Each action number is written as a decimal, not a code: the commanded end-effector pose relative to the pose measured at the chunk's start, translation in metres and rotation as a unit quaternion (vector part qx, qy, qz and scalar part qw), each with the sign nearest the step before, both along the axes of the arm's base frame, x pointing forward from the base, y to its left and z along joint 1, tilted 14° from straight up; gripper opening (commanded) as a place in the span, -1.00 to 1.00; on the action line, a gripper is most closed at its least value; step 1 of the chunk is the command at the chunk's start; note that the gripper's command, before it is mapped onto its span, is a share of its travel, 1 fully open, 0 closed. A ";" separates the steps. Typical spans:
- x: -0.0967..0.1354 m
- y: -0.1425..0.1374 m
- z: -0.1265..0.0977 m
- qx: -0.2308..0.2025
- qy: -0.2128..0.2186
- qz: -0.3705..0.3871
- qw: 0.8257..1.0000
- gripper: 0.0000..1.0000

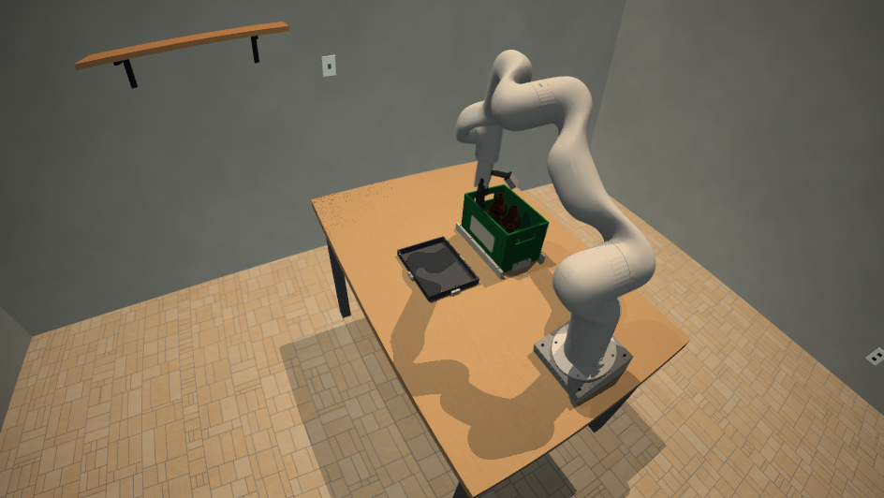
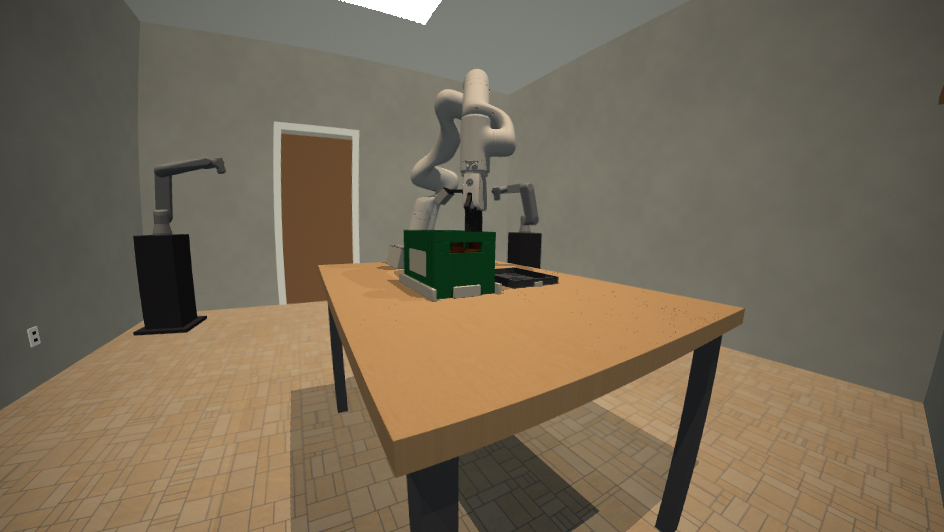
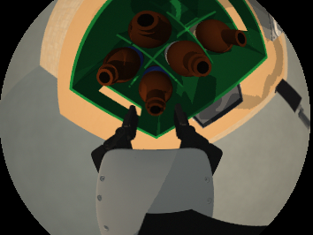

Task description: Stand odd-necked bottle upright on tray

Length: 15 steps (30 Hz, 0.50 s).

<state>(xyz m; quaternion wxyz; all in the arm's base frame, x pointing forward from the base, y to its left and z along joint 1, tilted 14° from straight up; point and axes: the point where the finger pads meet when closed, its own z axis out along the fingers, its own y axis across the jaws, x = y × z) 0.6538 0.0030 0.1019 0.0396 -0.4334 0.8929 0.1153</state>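
A green crate [image 1: 504,227] stands on the table and holds several brown bottles upright in its cells. In the wrist view the crate [image 3: 171,49] lies below me, and the nearest bottle [image 3: 155,91] has its mouth just ahead of my fingertips. My gripper [image 3: 155,111] is open, with one finger on each side of that bottle's neck line and nothing between them. In the top and exterior views the gripper [image 1: 480,191] hangs at the crate's far corner, at rim height [image 2: 472,221]. The black tray [image 1: 437,268] lies flat and empty to the left of the crate.
The crate sits on grey rails [image 2: 429,287] on the table. A bottle with a wide mouth [image 3: 149,27] stands in a far cell and another bottle [image 3: 220,34] at the right. The arm base [image 1: 581,361] is bolted at the table's near right corner.
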 end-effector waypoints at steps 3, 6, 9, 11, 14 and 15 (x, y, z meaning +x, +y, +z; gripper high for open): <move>0.001 0.002 -0.007 0.000 -0.001 0.000 1.000 0.30; 0.001 0.002 -0.008 0.000 -0.001 0.000 1.000 0.30; 0.001 0.003 -0.011 0.000 -0.001 0.000 1.000 0.30; 0.001 0.003 -0.014 0.000 -0.001 0.000 1.000 0.30; 0.000 0.004 -0.017 0.000 -0.001 0.000 1.000 0.30; 0.000 0.004 -0.018 0.000 -0.001 0.000 1.000 0.30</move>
